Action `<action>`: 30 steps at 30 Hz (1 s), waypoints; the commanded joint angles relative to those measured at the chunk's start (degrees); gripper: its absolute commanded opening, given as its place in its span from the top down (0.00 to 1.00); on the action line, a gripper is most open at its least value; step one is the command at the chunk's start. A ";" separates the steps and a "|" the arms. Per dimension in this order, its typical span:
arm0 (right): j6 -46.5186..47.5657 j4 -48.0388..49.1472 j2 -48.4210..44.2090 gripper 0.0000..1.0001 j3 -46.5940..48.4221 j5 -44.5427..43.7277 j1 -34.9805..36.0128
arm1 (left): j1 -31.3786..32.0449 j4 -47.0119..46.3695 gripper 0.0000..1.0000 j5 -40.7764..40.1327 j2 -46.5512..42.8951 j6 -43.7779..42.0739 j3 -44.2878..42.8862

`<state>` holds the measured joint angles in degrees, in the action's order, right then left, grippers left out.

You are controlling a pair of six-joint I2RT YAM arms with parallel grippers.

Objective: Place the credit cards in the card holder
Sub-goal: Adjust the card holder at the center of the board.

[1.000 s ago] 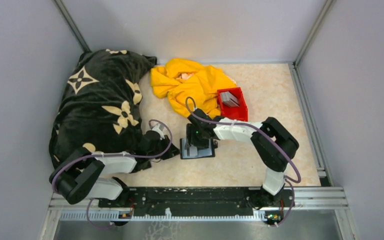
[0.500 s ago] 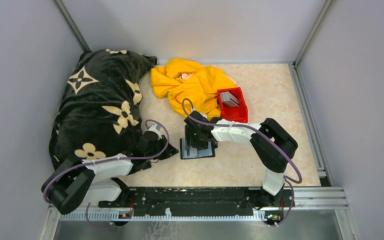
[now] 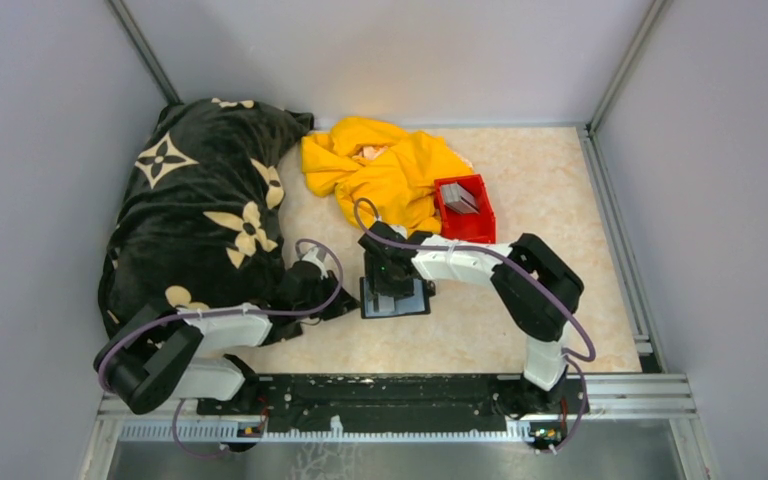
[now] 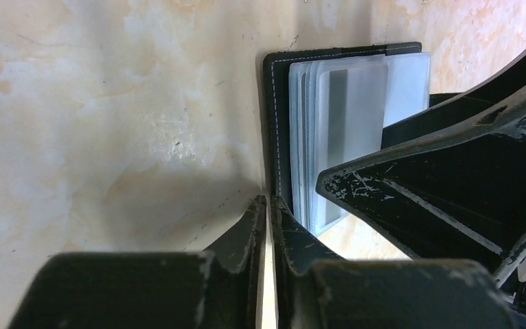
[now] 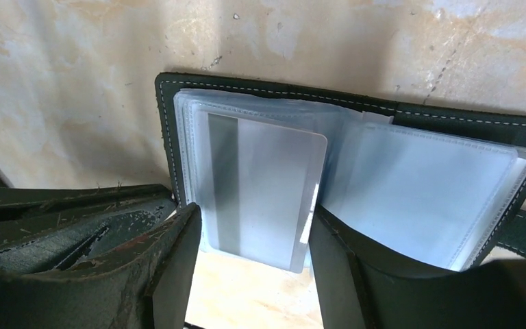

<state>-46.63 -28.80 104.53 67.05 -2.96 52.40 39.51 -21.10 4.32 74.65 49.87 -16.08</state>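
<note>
Now, past the big black flower-print blanket [image 3: 200, 190] at upper left and the small red plastic bin [image 3: 470, 231] above centre, holding spare grey cards [image 3: 460, 200], your black stitched folding card holder [image 3: 400, 305] lies open mid-frame. Left gripper [image 4: 268, 202]: fingers almost together, a sliver of table [image 4: 109, 103] between them, tips at the holder's edge. Right gripper [image 5: 253, 219]: fingers card-wide, seemingly nipping the thin grey-silver credit card [image 5: 264, 185], half inside a clear sleeve [image 5: 424, 192]. It's probably light, stiff and slick, so grip the long edges.
</note>
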 commanded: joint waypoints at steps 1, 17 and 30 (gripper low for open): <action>1.63 -5.57 5.08 0.41 1.69 -5.57 0.68 | 0.22 -0.53 0.87 1.19 1.90 -0.97 -0.88; -0.29 -9.38 10.92 0.42 5.11 -9.61 3.04 | 0.22 -3.33 0.88 2.15 2.15 -0.85 0.89; -1.16 -15.49 12.43 0.37 9.28 -16.38 5.67 | 0.22 -3.15 0.88 1.69 0.49 0.76 2.62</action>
<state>-47.29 -40.25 111.81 77.91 -13.06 57.08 39.51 -25.67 6.09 76.14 50.48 -14.79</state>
